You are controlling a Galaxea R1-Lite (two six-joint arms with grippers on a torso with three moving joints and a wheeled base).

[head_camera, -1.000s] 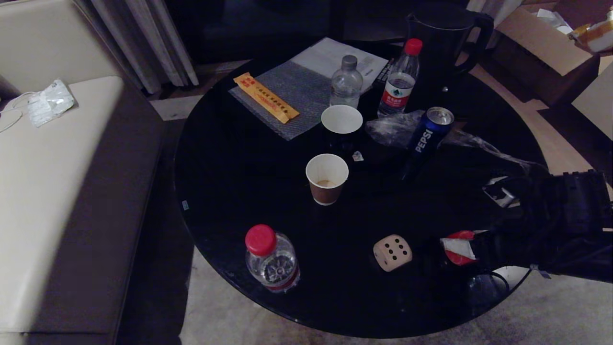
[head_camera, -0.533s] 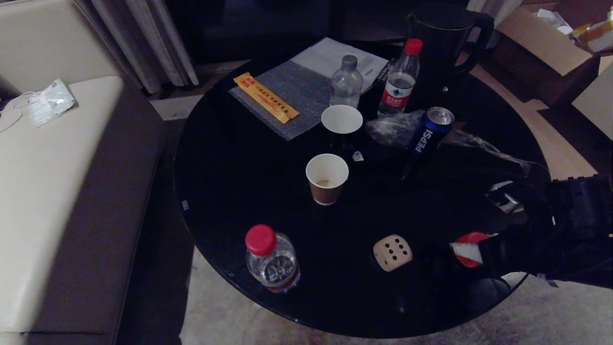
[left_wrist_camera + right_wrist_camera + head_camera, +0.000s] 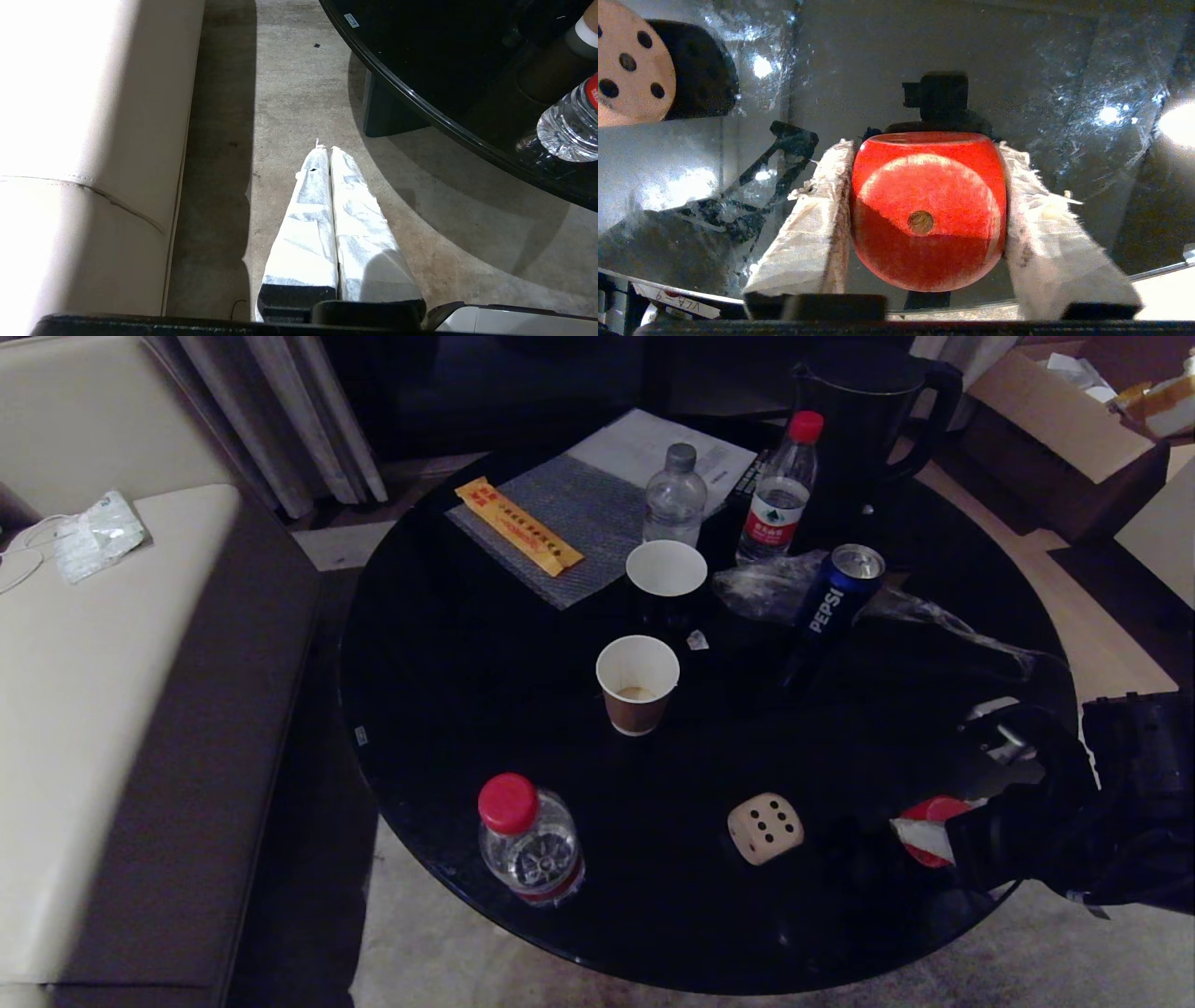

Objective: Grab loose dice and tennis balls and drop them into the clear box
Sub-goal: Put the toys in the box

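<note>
Dice: the red one point(image 3: 928, 210) sits pinched in the right gripper point(image 3: 924, 219) at the head view's lower right; the tan one point(image 3: 766, 828) waits on the tabletop point(image 3: 467, 681). Left gripper point(image 3: 331, 163) hangs pressed together. No clear box or tennis balls show.

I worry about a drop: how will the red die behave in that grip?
The red die looks hard and glossy, so it may slip between the right gripper's padded fingers. Its rounded corners suggest that it would roll if dropped.
</note>
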